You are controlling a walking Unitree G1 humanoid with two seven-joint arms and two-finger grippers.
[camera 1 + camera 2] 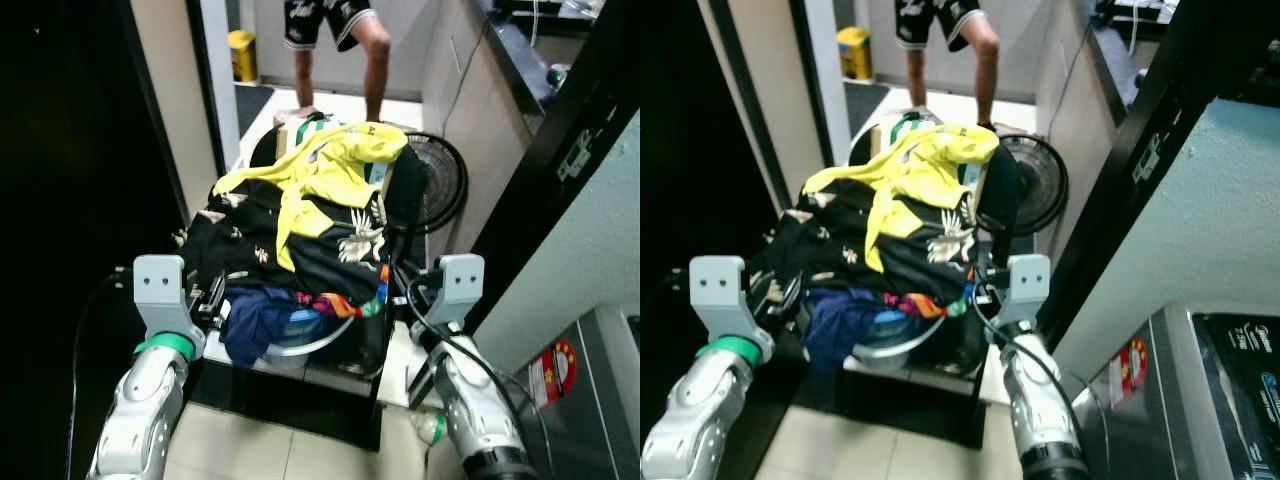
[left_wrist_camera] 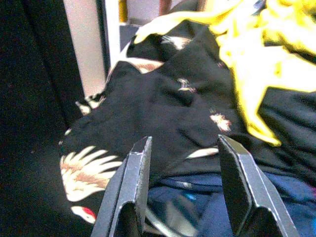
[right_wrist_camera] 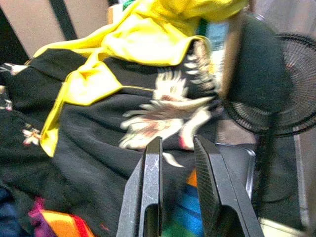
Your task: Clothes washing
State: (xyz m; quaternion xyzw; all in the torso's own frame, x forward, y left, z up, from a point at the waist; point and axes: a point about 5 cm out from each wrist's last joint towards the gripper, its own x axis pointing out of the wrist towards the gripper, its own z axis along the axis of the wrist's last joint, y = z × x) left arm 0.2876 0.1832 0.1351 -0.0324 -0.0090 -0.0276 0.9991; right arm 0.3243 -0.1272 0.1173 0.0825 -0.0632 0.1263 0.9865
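Heaping way over its rim, the laundry (image 1: 300, 240) sits in a basket (image 1: 310, 340) straight ahead of the robot, between both arms in a narrow passage. On top is a crumpled yellow shirt (image 1: 320, 175), soft and floppy, draped over a black shirt (image 1: 260, 250) with a pale crane-and-leaf print; underneath there's some dark blue cloth (image 1: 255, 325) and a loud rainbow-coloured bit (image 1: 350, 300) spilling over the pale curved rim. The left gripper (image 2: 185, 190) is right at the pile's left side, its flat black fingers (image 2: 133, 182) spread wide with the black print and blue cloth showing in the gap; can't tell if they touch anything. The right gripper (image 3: 177, 182) is at the right side, fingers (image 3: 153, 187) close together with only a narrow slot, nothing visibly between them. The head views add stuff the wrist cams miss: a person's legs (image 1: 375, 60) in dark shorts standing beyond the pile, a yellow container (image 1: 242, 55) on the floor further back, and a red sticker (image 1: 555, 370) on a grey appliance at lower right. A round black wire-grille fan (image 3: 291, 94) stands just behind the pile on the right; the right wrist view shows its mesh best.
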